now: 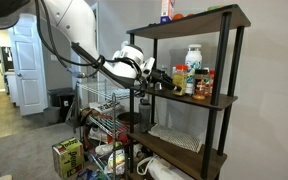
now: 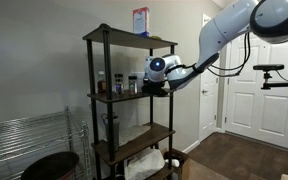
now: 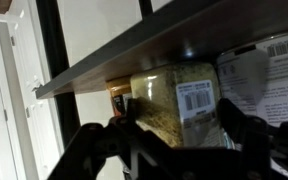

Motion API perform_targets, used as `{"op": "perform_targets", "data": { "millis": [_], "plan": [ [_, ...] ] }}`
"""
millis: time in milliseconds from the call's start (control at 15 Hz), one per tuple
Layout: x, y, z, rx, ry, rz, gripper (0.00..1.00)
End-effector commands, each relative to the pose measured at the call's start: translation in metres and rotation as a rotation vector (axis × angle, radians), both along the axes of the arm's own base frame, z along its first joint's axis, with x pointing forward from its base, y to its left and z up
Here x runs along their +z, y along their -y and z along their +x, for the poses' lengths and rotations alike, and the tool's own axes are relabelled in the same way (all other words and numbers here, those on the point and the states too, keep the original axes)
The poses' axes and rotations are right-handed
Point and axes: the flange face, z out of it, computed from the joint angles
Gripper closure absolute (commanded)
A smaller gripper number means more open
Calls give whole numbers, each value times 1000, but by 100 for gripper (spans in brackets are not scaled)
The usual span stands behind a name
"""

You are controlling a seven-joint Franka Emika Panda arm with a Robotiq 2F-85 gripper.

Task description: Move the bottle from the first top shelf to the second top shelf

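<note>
a grey-walled room with a white door [image 1: 26,65] held a tall black-framed rack [image 1: 234,70], which stood at 3 o'clock in an exterior view. its first top shelf [image 1: 199,18] carried a blue and white box [image 1: 167,9] near the 11 o'clock end of the board. the second top shelf [image 1: 220,100], the next board down, held a white jug [image 1: 193,57] and small red-capped jars [image 1: 203,85] towards 3 o'clock.

the arm [image 1: 84,50] reached in from 9 o'clock. the gripper [image 1: 170,86] sat in the gap between the two boards, low over the second one. the bottle [image 1: 181,77], yellow, was at the fingertips, just beside the jug at its 8 o'clock. whether its base touched the board could not be told.

in the wrist view the second board ran across 12 o'clock. there the bottle [image 3: 172,100] showed a white barcode label and sat between the dark fingers [image 3: 239,130]. they were clamped on it from 9 and 3 o'clock, the jaws set fairly wide around its body. the jug filled 2 o'clock of that view.

in an exterior view taken from the far side, the rack [image 2: 89,100] stood at centre. the gripper [image 2: 156,88] met it from 3 o'clock at the second board.
</note>
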Motion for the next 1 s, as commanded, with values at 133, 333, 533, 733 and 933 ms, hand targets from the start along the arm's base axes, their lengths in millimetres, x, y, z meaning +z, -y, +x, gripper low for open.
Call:
{"op": "perform_targets", "data": {
  "millis": [133, 333, 533, 733, 933],
  "plan": [
    [11, 1, 1, -14, 43, -6, 0],
    [15, 2, 2, -15, 50, -5, 0],
    [19, 3, -4, -9, 44, 1, 0],
    [26, 4, -15, 4, 41, -17, 0],
    [29, 11, -31, 10, 40, -26, 0]
  ]
}}
